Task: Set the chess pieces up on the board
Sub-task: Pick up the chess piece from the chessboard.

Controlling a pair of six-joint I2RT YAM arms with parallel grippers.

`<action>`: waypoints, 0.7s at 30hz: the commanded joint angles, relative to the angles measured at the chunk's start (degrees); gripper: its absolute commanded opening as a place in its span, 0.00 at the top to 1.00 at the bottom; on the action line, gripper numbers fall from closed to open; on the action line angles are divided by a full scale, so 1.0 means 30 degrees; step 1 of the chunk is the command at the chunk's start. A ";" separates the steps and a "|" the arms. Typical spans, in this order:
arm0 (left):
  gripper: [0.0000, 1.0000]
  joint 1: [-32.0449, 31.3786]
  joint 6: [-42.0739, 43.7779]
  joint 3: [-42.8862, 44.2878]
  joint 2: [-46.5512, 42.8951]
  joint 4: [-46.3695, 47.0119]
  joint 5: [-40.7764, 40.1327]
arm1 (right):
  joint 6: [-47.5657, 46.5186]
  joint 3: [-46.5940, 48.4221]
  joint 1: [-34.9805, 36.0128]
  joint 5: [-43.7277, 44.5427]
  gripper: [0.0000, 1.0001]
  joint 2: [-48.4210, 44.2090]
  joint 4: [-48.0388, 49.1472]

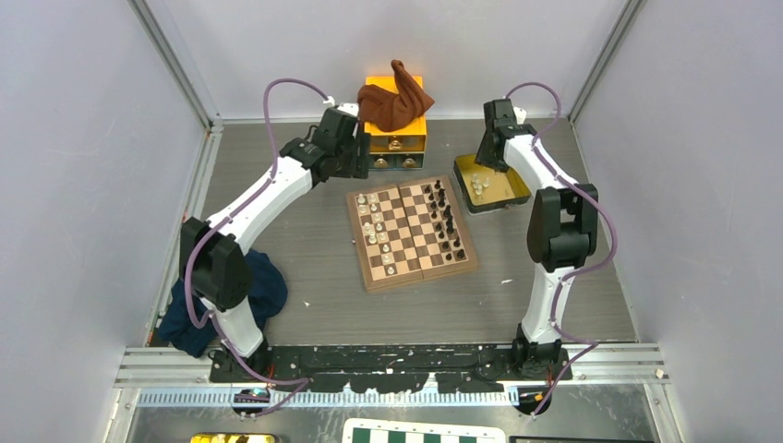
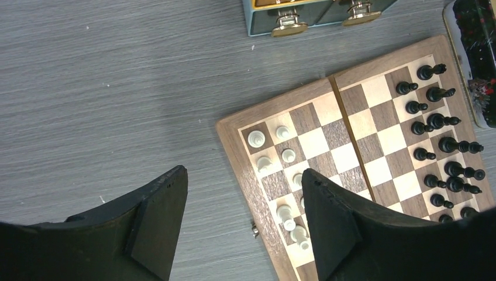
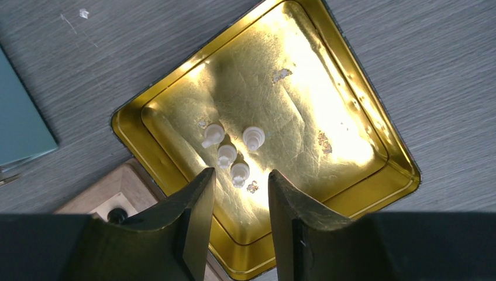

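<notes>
Dark chess pieces [image 2: 436, 122] line one side of the wooden board [image 1: 420, 274], with some white pieces [image 2: 256, 139] opposite. Four more white ones [image 3: 227, 155] sit in the gold tin [image 3: 351, 99] beside it, under the right gripper [image 3: 241, 175], jaws apart. The left gripper [image 2: 243, 181] hovers empty at the board's white side, jaws apart.

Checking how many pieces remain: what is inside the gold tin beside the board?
Four cream-white pieces sit clustered on the floor of the gold tin. The fingers of the right gripper are over its far edge.
</notes>
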 commanded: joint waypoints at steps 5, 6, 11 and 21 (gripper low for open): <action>0.27 0.0082 -0.0052 -0.0571 -0.1601 0.0343 -0.0226 | 0.0139 0.1005 -0.0174 -0.0106 0.56 0.0714 -0.0230; 0.27 0.0082 -0.0027 -0.0633 -0.1703 0.0336 -0.0233 | 0.0188 0.0981 -0.0227 -0.0014 0.56 0.0718 -0.0263; 0.27 0.0080 -0.0023 -0.1032 -0.2103 0.0319 -0.0234 | 0.0315 0.0666 -0.0522 -0.0070 0.56 0.0778 -0.0106; 0.28 0.0081 -0.0038 -0.1382 -0.2442 0.0328 -0.0239 | 0.0397 0.0598 -0.0824 -0.0391 0.58 0.1158 0.0107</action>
